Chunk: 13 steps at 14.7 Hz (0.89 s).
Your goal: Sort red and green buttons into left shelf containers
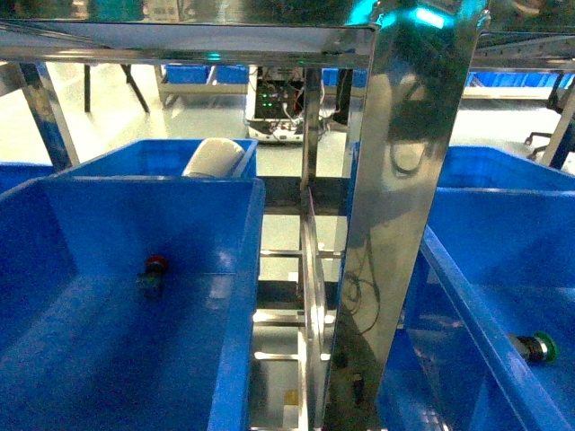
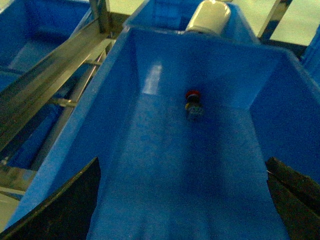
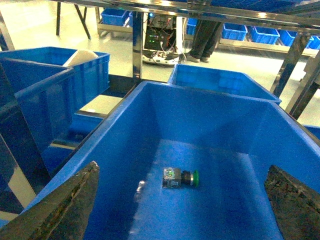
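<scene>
The red button [image 2: 193, 102] lay on the floor of the left blue bin [image 2: 125, 90], ahead of the left hand [image 2: 182, 210], well apart from its 2 spread, empty fingers [image 2: 60, 205]. The green button [image 3: 180, 178] lay on its side in the right blue bin [image 3: 125, 125], ahead of the right hand [image 3: 182, 210], which was likewise spread wide and empty.

Head view is being aimed forward and down between two shelf bays. Left wrist view is being pointed down, close, into the deep bright-blue plastic left bin [image 2: 125, 150], shared with head [image 1: 243, 296]; right wrist likewise over the right-hand blue plastic bin [image 3: 125, 145].
</scene>
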Tool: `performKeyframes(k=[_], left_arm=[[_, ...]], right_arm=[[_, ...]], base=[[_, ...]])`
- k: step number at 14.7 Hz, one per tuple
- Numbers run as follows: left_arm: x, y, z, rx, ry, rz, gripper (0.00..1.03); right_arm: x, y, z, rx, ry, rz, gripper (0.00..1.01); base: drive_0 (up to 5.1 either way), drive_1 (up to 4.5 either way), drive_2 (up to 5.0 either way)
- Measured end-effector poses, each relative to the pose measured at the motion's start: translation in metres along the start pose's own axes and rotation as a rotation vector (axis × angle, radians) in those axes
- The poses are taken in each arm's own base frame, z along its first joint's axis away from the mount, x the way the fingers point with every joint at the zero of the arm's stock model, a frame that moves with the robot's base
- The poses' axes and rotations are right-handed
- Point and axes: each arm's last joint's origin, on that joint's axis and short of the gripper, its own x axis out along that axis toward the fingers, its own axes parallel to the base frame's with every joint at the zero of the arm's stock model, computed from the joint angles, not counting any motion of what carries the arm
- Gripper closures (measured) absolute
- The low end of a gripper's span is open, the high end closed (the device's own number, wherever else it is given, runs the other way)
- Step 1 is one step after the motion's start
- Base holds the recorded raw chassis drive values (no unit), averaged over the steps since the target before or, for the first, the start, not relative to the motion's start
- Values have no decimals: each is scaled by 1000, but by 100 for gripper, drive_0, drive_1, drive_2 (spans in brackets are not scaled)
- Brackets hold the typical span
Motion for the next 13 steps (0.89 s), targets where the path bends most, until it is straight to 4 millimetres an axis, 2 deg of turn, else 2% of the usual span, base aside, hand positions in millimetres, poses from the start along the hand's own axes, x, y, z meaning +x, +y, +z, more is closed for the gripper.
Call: performKeyframes(k=[2, 3, 4, 7, 8, 9, 11, 13], left_arm=[[-37, -2, 10, 20, -102, -36, 5], [-56, -4, 5, 50, -141, -64, 5], [-62, -6, 2, 66, -191, -76, 5], [-60, -9, -2, 90, -192, -83, 5], [-60, -9, -2, 90, -192, -81, 5], [-59, -9, -1, 90, -219, -90, 6], [-54, 2, -13, 85, -411, -130, 29], [-49, 1, -22, 101, -410, -166, 59]], right_arm=[[0, 0, 0, 0, 0, 0, 3], [0, 0, 0, 0, 0, 0, 3], [0, 0, 0, 0, 0, 0, 3], [0, 0, 0, 0, 0, 0, 3], [1, 1, -2, -12, -79, -65, 10], [-3, 5, 11, -15, -216, -106, 23], [-1, 8, 7, 40, -169, -151, 48], [1, 21, 10, 47, -170, -121, 77]], base=[[0, 0, 0], [0, 0, 0], [0, 0, 0], [0, 0, 0], [0, 0, 0], [0, 0, 0], [0, 0, 0], [0, 0, 0]])
